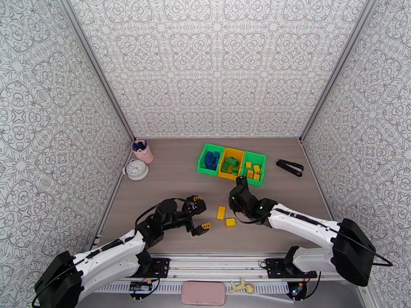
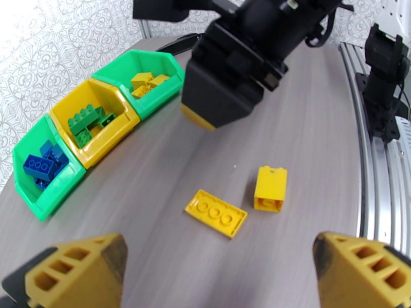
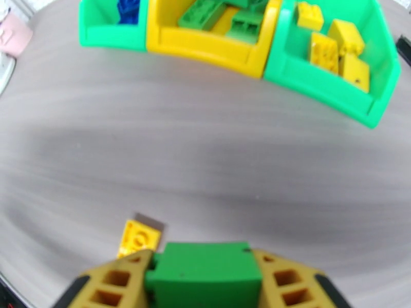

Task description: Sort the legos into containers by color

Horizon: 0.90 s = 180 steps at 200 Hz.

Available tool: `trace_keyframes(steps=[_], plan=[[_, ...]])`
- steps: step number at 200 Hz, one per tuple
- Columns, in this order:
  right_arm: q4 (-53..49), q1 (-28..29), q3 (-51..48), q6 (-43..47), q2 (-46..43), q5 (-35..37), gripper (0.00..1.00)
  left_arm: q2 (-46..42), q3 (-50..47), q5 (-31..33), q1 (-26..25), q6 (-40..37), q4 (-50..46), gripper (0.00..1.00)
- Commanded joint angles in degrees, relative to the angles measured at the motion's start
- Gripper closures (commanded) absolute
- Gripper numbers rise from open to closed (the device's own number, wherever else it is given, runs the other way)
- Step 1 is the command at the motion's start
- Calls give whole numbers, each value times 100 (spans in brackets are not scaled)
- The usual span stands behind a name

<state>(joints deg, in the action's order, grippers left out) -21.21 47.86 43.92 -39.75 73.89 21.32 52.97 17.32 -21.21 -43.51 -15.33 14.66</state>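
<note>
While the left gripper (image 1: pixel 201 217) rests at the lower middle of the overhead view with its two yellow fingers (image 2: pixel 77 268) spread wide and empty, the right gripper (image 3: pixel 205 265) is clamped on one green studded plastic brick (image 3: pixel 205 281), just below the bins. Three small open plastic bins stand joined in a row at the centre of the brown table (image 1: pixel 169 196). The left green bin (image 3: pixel 110 37) holds blue bricks (image 3: pixel 128 6), and the yellow-orange bin (image 3: pixel 205 47) holds green bricks (image 3: pixel 203 11). In the right green bin (image 3: pixel 329 96) are four yellow bricks (image 3: pixel 323 52). Two more yellow bricks lie loose between the grippers: one flat plate (image 2: pixel 216 212) and one taller block (image 2: pixel 270 188).
</note>
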Motion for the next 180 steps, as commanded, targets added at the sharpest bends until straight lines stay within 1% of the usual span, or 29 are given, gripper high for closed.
trace_keyframes(steps=[1, 43, 62, 79, 91, 135, 167, 171, 180], plan=[[100, -202, 11, 156, -144, 118, 100, 5, -54, -42, -52, 70, 181, 0], [315, -463, 197, 419, -202, 118, 100, 107, -97, 77, -53, 183, 515, 0], [517, -628, 285, 573, -144, -22, 94, 232, -140, 89, -65, 368, 876, 0], [601, -800, 485, 782, 19, -118, 95, 348, -215, 195, -96, 553, 1220, 0], [648, -914, 679, 958, 207, -161, 100, 415, -246, 267, -133, 617, 1372, 0], [1152, -1335, 1447, 1643, 1074, -401, 100, 483, -256, 564, -269, 697, 1514, 0], [1282, -1589, 2280, 1980, 1988, -459, 100, 434, -270, 662, -368, 768, 1487, 0], [1266, -1615, 2397, 2018, 2109, -483, 100, 418, -277, 842, -395, 781, 1485, 0], [1228, -1669, 2660, 2079, 2385, -515, 100, 403, -295, 939, -422, 797, 1505, 0]])
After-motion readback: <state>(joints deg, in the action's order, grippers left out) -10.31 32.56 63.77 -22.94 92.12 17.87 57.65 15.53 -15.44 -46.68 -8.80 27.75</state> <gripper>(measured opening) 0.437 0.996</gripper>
